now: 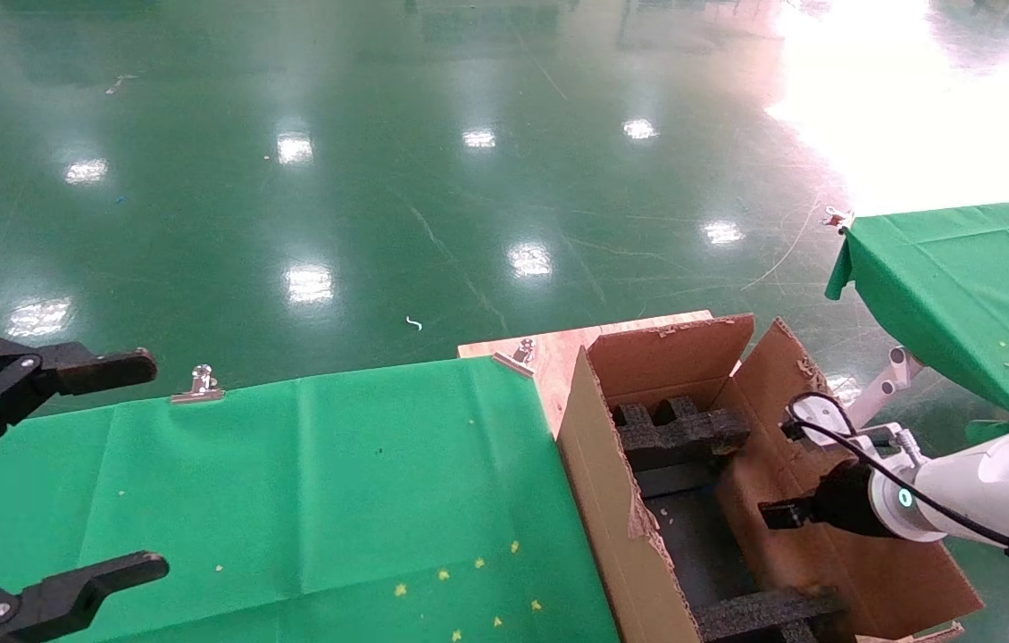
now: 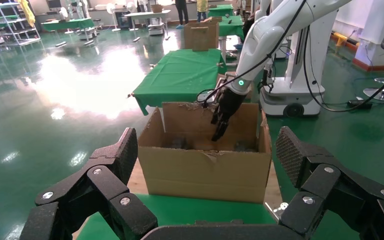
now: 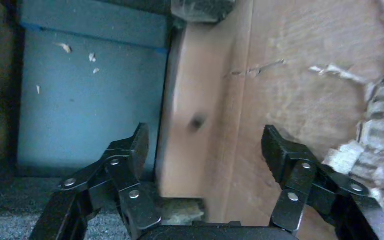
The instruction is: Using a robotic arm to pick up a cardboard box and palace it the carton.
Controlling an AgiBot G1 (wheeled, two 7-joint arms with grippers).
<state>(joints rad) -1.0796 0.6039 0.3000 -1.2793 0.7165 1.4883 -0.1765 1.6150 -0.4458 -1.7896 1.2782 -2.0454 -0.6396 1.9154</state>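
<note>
Right gripper (image 3: 202,150) lowered into the carton (image 1: 598,464), jaws spread wide and gripping nothing, straddling the cardboard box (image 3: 185,120). Box standing on edge against the carton's inner right wall (a round hole visible in its narrow face), beside the dark floor panel (image 3: 90,95) and between the black foam blocks (image 1: 679,433). Left gripper (image 1: 18,487) parked over the green cloth (image 1: 335,500), likewise splayed and empty.
</note>
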